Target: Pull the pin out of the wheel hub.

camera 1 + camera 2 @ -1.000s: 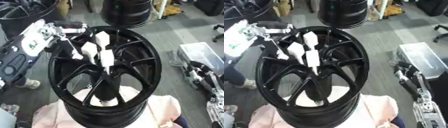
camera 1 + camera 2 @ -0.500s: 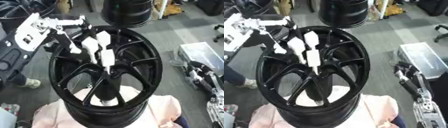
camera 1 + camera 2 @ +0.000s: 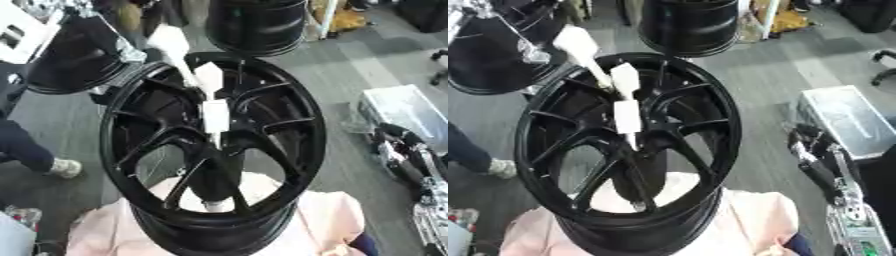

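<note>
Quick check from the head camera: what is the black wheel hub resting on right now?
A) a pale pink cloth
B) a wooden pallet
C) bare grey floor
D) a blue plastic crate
A: the wheel hub's lower rim sits on a pale pink cloth that spreads out beneath it on both sides.

Paired head views, steeply downward

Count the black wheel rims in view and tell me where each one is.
3. The large rim stands in front on the pink cloth; a second rim lies at upper left; a third rim stands behind at top centre. Others may be hidden beyond the edges.
</note>
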`<action>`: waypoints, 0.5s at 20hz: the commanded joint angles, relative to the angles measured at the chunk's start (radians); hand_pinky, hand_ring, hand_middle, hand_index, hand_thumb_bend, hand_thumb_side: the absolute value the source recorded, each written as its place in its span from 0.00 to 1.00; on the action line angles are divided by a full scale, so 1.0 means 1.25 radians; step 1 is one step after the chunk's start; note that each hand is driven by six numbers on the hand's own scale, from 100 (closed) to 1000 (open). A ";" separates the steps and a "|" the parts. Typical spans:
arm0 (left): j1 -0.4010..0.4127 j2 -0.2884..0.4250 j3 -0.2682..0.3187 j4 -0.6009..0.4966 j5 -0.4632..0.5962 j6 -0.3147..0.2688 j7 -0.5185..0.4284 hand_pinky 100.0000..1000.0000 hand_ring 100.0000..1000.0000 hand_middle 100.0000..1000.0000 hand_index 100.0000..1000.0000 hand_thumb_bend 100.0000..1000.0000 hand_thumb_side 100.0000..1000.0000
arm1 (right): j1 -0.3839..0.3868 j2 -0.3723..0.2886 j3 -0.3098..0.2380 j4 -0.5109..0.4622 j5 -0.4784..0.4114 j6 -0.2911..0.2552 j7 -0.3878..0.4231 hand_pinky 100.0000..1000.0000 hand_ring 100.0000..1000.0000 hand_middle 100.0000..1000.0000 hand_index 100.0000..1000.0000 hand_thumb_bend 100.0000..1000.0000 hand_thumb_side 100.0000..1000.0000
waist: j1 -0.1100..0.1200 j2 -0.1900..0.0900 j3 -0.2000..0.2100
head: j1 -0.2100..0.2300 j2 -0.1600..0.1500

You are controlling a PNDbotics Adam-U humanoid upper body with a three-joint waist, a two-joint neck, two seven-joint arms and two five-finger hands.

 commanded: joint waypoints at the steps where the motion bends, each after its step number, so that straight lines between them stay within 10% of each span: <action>1: -0.003 0.095 0.048 -0.038 0.028 -0.103 -0.092 0.63 0.37 0.32 0.43 0.11 0.00 | -0.004 -0.020 -0.010 -0.006 0.001 -0.001 -0.004 0.63 0.59 0.72 0.77 0.13 0.41 | 0.002 -0.018 0.009 | -0.008 -0.002; 10: 0.272 0.296 0.156 -0.067 0.032 -0.048 -0.035 0.64 0.42 0.38 0.48 0.19 0.06 | 0.002 -0.023 -0.025 -0.008 0.002 -0.001 -0.018 0.63 0.59 0.72 0.77 0.13 0.41 | 0.008 -0.013 0.033 | -0.024 -0.006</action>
